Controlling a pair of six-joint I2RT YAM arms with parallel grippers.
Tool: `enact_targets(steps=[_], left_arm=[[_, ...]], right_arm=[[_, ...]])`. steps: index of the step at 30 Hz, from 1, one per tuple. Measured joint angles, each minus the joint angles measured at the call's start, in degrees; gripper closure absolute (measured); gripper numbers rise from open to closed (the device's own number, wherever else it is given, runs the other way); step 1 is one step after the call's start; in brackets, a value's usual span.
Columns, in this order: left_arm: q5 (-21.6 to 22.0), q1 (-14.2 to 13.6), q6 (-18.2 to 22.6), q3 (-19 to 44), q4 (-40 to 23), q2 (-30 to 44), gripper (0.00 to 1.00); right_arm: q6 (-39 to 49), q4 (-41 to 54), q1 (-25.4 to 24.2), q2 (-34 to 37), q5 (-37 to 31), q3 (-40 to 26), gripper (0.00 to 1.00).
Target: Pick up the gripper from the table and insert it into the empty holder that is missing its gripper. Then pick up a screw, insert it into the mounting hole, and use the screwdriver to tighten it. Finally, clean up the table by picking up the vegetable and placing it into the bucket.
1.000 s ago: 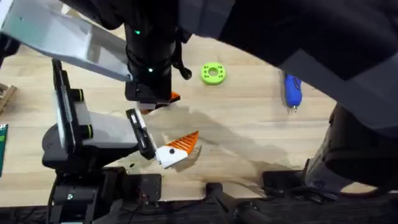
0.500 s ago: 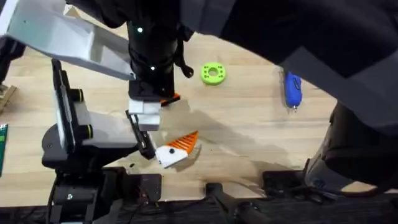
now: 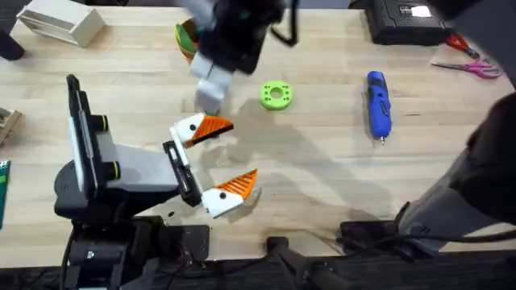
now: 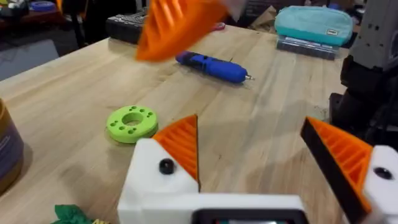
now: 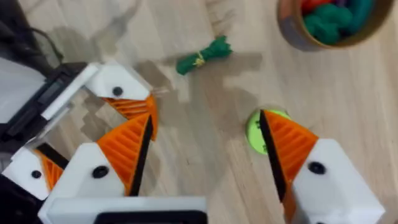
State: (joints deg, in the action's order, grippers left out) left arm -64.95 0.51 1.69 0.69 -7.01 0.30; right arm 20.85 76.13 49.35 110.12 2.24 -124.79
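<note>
Well, the left gripper (image 3: pixel 240 151) lies low over the table (image 3: pixel 322 185) with its jaws spread wide and nothing between them. On the jaw farther from the arms' bases, the orange finger (image 3: pixel 216 126) sits seated in its white holder (image 3: pixel 187 129). The nearer jaw carries its twin. From the right wrist you can see a dark dot on the holder's face, and whether that is a screw or a bare hole I cannot tell.

Up above, the right arm reaches across the middle, and the right gripper (image 5: pixel 205 124) hangs over the far left part of the table. Its jaws are parted too, carrying nothing. Below it, in that wrist view, lies the little green vegetable (image 5: pixel 202 55), flat on the wood just beyond the left gripper's tips. The bucket (image 5: pixel 329 22) stands nearby with red and green pieces inside, and overhead it peeks out from behind the right arm.

Over on the right side the blue screwdriver (image 3: pixel 377 105) lies by itself, bit pointing toward the near edge, well apart from both grippers. The lime-green ring (image 3: pixel 276 95) rests between the screwdriver and the left gripper. At the far edge there is a white box (image 3: pixel 64 22) in the left corner and scissors (image 3: pixel 468 66) off to the right.
</note>
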Motion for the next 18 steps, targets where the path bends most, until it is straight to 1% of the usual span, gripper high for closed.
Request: enact_targets(steps=[2, 4, 8, 10, 13, 15, 18], left_arm=[[0.0, 0.0, 0.0, 0.0, 0.0, 0.0, 0.015], [0.0, 0.0, 0.0, 0.0, 0.0, 0.0, 0.016], [0.0, 0.0, 0.0, 0.0, 0.0, 0.0, 0.015], [0.0, 0.0, 0.0, 0.0, 0.0, 0.0, 0.014], [0.0, 0.0, 0.0, 0.0, 0.0, 0.0, 0.014], [0.0, 0.0, 0.0, 0.0, 0.0, 0.0, 0.014], [0.0, 0.0, 0.0, 0.0, 0.0, 0.0, 0.014]], right_arm=[[-1.4, -1.5, -1.4, -1.8, 0.0, 1.0, 0.016], [-3.2, -4.4, -2.9, -4.6, 0.2, 4.3, 0.016], [-9.2, -14.3, -7.4, -13.4, 0.6, 19.0, 0.015], [-12.2, -16.3, -11.5, -17.8, 0.6, 26.9, 0.015], [-15.9, -16.0, -19.2, -22.8, 0.6, 35.7, 0.015], [-17.6, -15.0, -24.5, -25.3, 0.5, 39.4, 0.015], [-19.3, -14.5, -31.5, -28.8, 0.5, 43.0, 0.015]])
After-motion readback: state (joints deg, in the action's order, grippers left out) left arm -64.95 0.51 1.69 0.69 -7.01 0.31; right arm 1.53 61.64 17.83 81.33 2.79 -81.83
